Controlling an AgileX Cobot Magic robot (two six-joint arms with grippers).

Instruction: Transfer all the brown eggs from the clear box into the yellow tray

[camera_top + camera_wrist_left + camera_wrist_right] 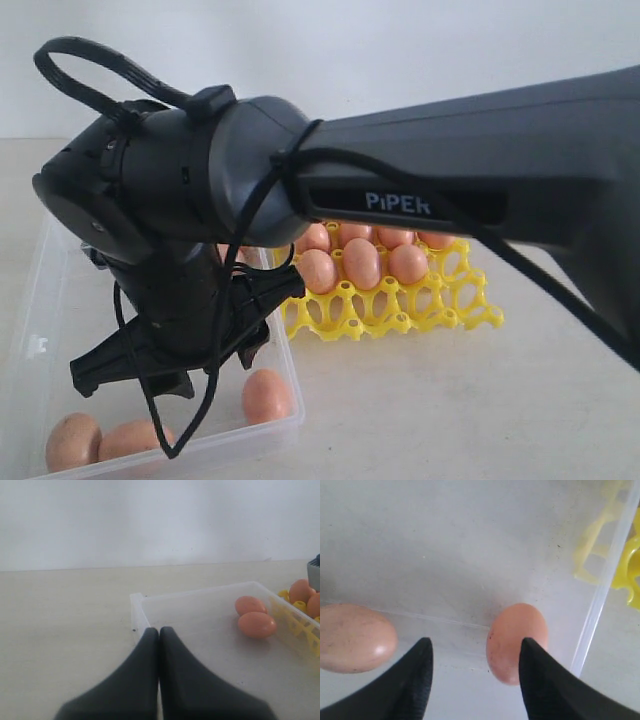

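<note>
Pale tabletop (450,400). We hung right gripper (476,645), jaws apart, over clear box (470,555) to straddle brown egg (516,640); left gripper (159,632) pressed together, idle.

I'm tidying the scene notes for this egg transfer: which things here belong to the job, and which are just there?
Part of the job: loose eggs, clear box, yellow tray, eggs in the tray, right gripper, open over the box.
Just there: table, wall, black cable on the arm, left gripper, shut.
</note>
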